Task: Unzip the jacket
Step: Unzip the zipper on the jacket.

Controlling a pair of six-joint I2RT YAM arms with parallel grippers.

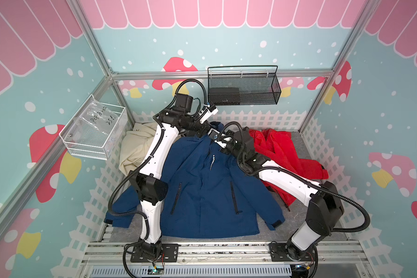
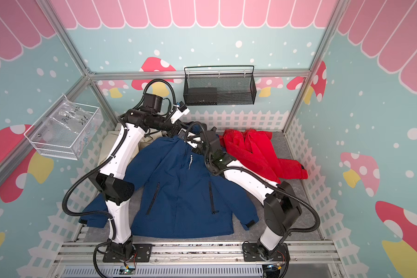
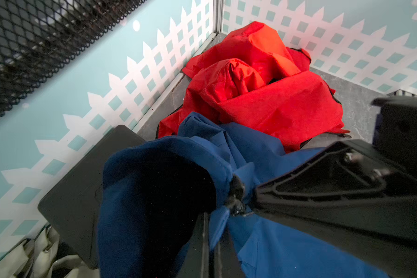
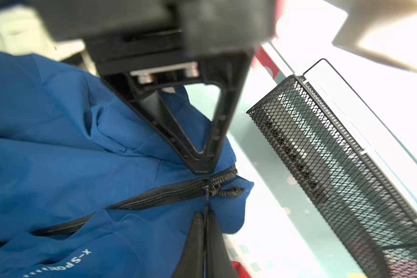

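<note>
The blue jacket [image 1: 202,187] lay flat and front-up at the centre of the grey table [image 1: 296,216]. Its hem faced the arm bases and its collar [image 3: 154,192] pointed toward the rear wall. A red garment [image 1: 282,154] was bunched just beside its left shoulder and a beige garment [image 1: 136,146] beside its right. Both arms reached to the collar area. The left gripper [image 3: 211,216] was clenched on a fold of collar fabric next to the top of the zipper [image 4: 169,192]. The right gripper [image 4: 205,214] was closed, with its fingers [image 4: 195,240] pressed together on what appeared to be the thin black pull tab [image 4: 206,197]; motion blur in the right wrist view prevented confirming the contact. The slider [image 4: 211,190] sat near the upper end of the zipper, with the teeth below it meshed. A black mesh basket [image 1: 243,89] hung on the rear wall above the collar.
</note>
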